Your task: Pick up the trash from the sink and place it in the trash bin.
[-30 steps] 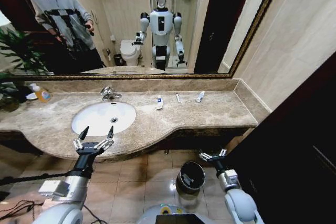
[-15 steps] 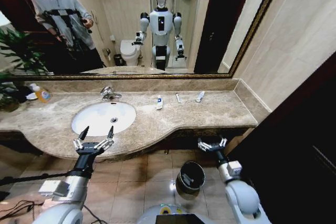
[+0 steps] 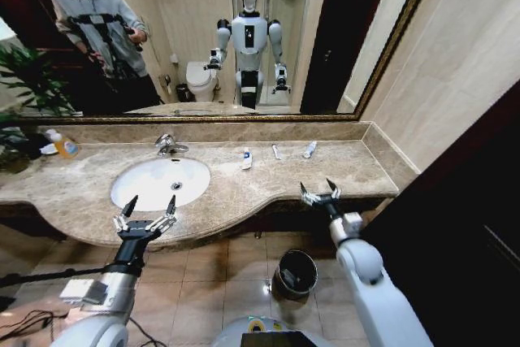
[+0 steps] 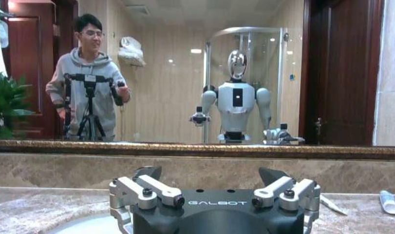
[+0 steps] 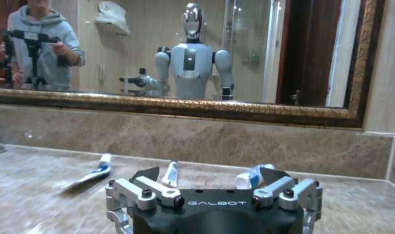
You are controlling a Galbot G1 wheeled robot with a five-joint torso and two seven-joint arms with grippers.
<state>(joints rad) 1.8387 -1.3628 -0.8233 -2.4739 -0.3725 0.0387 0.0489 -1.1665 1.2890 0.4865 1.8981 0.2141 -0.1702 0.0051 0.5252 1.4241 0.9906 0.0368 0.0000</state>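
The right end effector is released, its fingers spread, and it hangs at the near edge of the marble bench on the right side. To do this step well, I think it should go up and over the edge first, then come down on one piece from above, fingers across the narrow side. The trash lies farther in, near the back wall: a white tube with a blue end, a thin white sachet and a small white tube (this one is the closest). The left end effector is also released, waiting just before the white sink. The dark trash bin stands on the floor below the right arm.
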